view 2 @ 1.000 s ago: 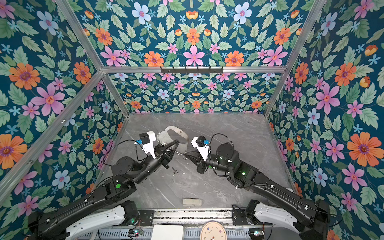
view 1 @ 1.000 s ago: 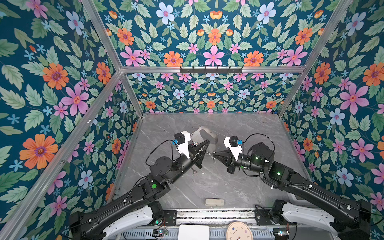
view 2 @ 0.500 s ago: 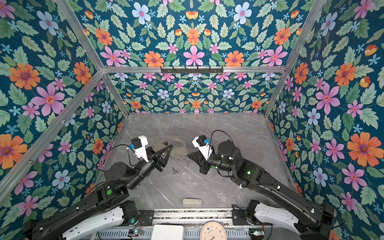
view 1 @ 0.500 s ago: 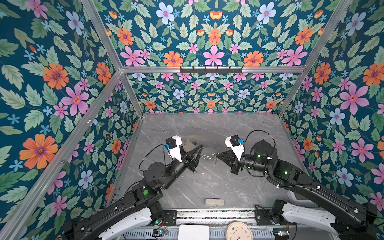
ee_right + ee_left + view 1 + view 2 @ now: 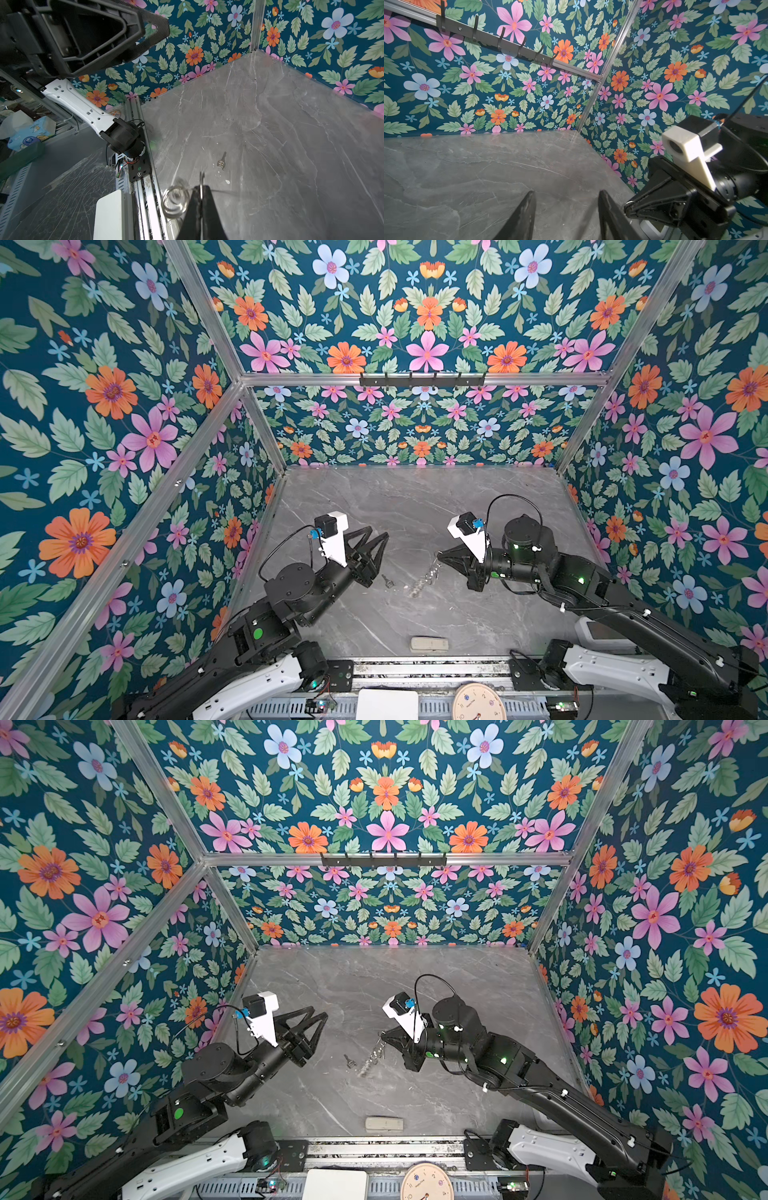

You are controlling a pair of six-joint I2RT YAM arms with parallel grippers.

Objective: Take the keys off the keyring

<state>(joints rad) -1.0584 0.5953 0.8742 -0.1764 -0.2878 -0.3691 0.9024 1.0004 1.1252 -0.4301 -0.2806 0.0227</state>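
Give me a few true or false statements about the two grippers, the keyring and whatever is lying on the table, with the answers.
1. The left gripper is open and holds nothing. True.
2. The right gripper is open. False: it is shut on the keyring, whose chain dangles below it.
3. A key lies loose on the table. True.
4. The beige block lies against the back wall. False: it lies by the front rail.
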